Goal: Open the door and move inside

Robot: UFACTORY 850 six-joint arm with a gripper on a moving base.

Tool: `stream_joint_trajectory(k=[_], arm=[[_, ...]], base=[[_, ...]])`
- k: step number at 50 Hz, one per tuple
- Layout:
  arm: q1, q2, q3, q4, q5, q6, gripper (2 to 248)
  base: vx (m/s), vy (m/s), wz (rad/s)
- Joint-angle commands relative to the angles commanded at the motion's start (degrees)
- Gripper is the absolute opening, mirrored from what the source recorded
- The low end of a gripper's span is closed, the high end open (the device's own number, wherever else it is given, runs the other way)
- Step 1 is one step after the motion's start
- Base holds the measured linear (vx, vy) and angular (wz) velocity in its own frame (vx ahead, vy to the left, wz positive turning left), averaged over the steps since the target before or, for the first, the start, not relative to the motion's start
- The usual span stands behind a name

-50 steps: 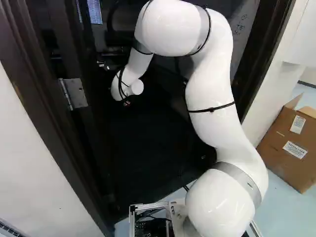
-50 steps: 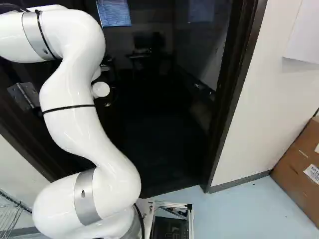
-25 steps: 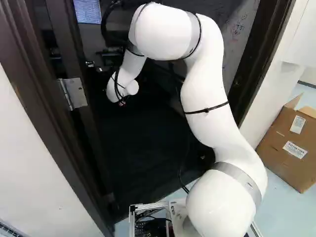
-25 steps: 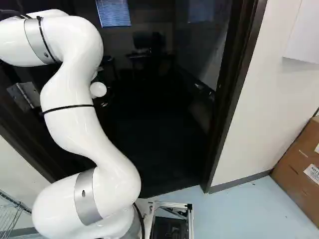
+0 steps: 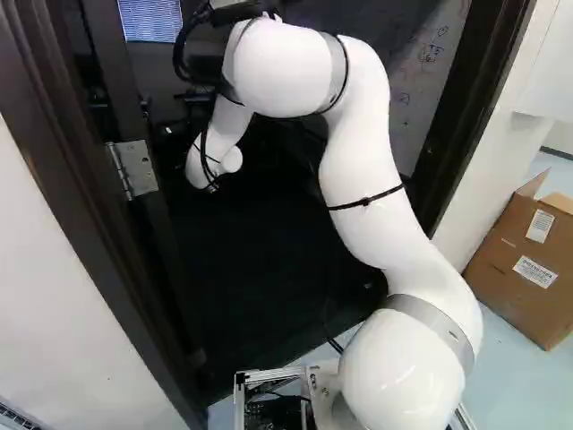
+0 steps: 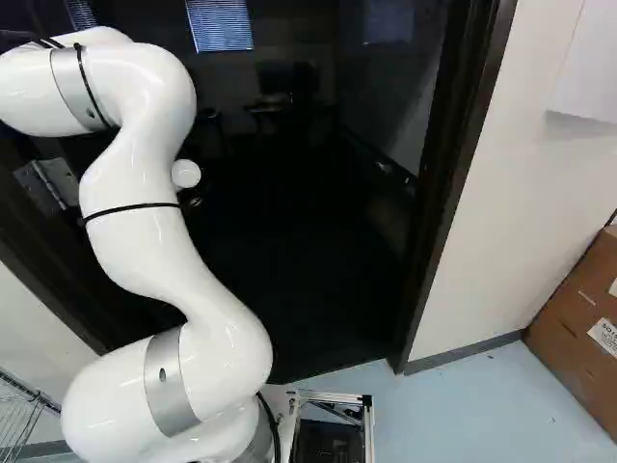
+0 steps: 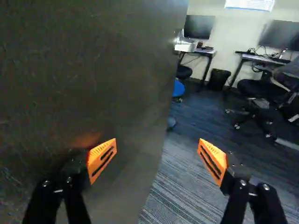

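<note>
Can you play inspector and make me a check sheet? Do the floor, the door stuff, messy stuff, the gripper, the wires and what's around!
Surface: pale blue floor this side of the doorway; striped carpet beyond.
Job's things: door open, with a silver door handle near its edge; metal hinge by the door frame.
Clutter: cardboard box, flap up, outside the doorway.
Gripper: open, holding nothing; one finger is before the door's face, touch unclear.
Cables: black cable looping beside the arm's upper part.
Surroundings: desks, monitors, office chair, wastebasket.
</note>
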Motion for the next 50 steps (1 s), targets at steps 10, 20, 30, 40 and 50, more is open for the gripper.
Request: stream_joint_trajectory(k=[10, 20, 30, 40, 50], arm=[[0.28, -0.40, -0.55, -1.96, 0.00, 0.00, 247], [0.31, -0.45, -0.61, -2.89, 0.00, 0.00, 247], [0.28, -0.41, -0.55, -2.98, 0.00, 0.00, 247], [-0.34, 0.33, 0.45, -2.64, 0.00, 0.00, 247], [-1.47, 1.77, 2.40, -0.31, 0.00, 0.00, 247]], base=[[0.000, 0.000, 0.000], [0.000, 0.000, 0.000], [0.000, 0.000, 0.000], [0.000, 0.000, 0.000], [0.000, 0.000, 0.000]])
